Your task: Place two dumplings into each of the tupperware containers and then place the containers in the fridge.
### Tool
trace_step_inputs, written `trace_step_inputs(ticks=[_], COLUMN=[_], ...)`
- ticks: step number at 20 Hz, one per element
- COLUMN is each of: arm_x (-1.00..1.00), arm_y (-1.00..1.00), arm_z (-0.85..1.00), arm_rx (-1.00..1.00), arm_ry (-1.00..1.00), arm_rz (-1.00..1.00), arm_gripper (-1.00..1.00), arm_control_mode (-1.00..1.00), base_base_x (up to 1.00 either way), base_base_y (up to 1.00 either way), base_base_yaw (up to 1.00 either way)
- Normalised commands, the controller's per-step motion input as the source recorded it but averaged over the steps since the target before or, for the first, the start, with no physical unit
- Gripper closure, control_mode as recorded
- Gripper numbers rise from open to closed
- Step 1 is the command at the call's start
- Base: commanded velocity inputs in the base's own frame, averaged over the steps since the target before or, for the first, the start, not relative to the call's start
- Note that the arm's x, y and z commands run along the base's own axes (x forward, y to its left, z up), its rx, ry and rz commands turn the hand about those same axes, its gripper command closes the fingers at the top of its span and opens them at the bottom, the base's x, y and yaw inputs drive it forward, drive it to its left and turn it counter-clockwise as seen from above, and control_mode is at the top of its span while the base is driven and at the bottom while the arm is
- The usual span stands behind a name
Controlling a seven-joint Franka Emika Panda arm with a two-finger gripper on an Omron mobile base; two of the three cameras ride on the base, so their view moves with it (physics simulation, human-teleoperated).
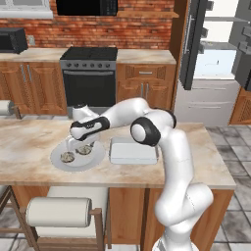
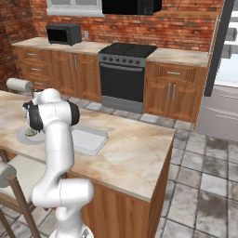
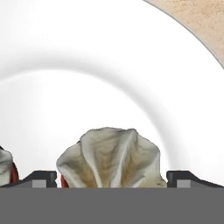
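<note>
hovering wide-open, the gripper (image 3: 111, 177) straddles a dumpling (image 3: 111, 159) — white plate (image 3: 87, 65), marble island counter (image 1: 196, 162).

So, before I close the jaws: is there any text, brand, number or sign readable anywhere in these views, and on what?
None: no readable text in any view.
Microwave: no brand or digits visible.
Oven: row of knobs, no legible markings.
Fridge: doors open, no label.
Plate, dumpling between the open jaws, and tupperware container: all unmarked.
</note>
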Motion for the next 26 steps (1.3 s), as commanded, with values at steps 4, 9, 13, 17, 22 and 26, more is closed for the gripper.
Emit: trace_step_inputs(ticks=[4,9,13,17,22,26], arm_x=[0.00,-0.11,-0.07,-0.34,-0.54,-0.88], arm_y=[0.12,0.01,0.00,-0.16,-0.49,-0.93], arm_z=[-0.21,-0.22,-0.01,0.37,0.71,0.46], arm_rx=[0.00,0.00,0.00,0.00,0.00,0.04], arm_ry=[0.02,0.01,0.00,0.00,0.00,0.00], arm_rz=[0.00,0.00,0.00,0.00,-0.05,-0.01], arm_gripper=[-1.00,1.00,1.00,1.00,1.00,1.00], arm_control_mode=[-1.00,-1.00,-1.00,-1.00,-1.00,-1.00], base_base_x=[0.00,0.00,0.00,0.00,0.00,0.00], base_base_y=[0.00,0.00,0.00,0.00,0.00,0.00], base_base_yaw=[0.00,0.00,0.00,0.00,0.00,0.00])
